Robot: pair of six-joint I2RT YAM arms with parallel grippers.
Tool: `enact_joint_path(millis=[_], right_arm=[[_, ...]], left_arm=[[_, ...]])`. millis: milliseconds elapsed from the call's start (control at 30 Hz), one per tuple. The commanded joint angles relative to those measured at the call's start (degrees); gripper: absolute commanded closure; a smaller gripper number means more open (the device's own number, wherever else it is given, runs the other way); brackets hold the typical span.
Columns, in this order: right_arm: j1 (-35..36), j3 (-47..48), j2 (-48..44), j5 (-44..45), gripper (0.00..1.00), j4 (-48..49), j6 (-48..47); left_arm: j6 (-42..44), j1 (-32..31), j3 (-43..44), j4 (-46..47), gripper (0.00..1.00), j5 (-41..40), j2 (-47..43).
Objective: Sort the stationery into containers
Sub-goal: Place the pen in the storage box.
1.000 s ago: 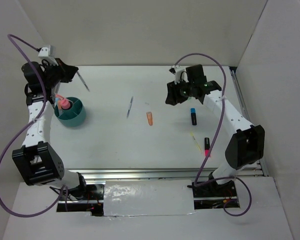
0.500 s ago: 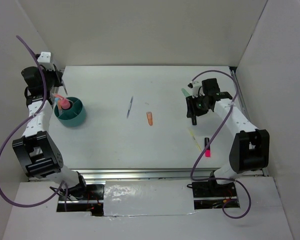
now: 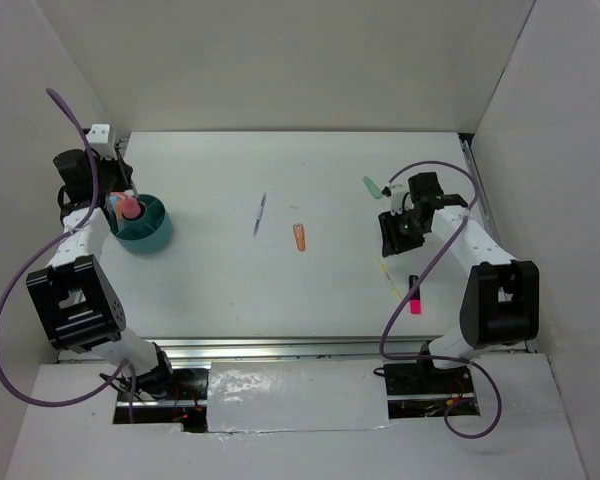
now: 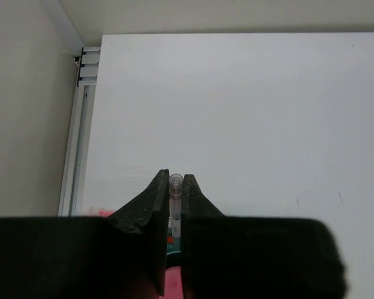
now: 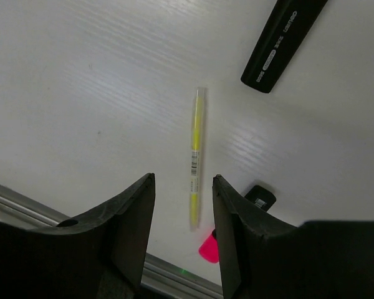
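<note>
Left pincer [image 4: 175, 177] tight on thin clear pen [image 4: 176, 198], just above teal tub [image 3: 152, 236].

The left gripper [image 4: 175, 179] no longer reaches out over the far-left corner of the surface [image 3: 310, 170]. It has drawn back and now hangs over the teal tub [image 3: 152, 240]. The thin pen [image 4: 176, 188], which a second ago angled out toward the middle, is now pinched above the tub's compartments.

The right gripper [image 5: 184, 179] has swung from the far middle toward the near right and dropped low. Its jaws now stand apart over the yellow pen [image 5: 196, 156]. From above, its arm now hides the blue-capped marker that lay in plain sight before, while a green marker [image 3: 372, 186] it once covered is exposed.
</note>
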Motion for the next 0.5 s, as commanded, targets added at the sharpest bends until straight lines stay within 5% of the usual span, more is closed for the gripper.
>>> enact_joint_path(millis=[0, 67, 467], right_arm=[[0.69, -1.08, -0.87, 0.10, 0.51, -2.19, -0.77], [1.65, -1.61, -0.35, 0.62, 0.51, -2.20, -0.76], [7.19, -5.83, 3.17, 3.96, 0.53, -3.87, 1.43]], left_arm=[[0.33, 0.44, -0.52, 2.60, 0.74, 1.59, 0.22], [-0.02, 0.35, -0.35, 2.34, 0.56, 1.68, 0.22], [-0.99, 0.35, 2.29, 1.55, 0.36, 1.68, -1.18]])
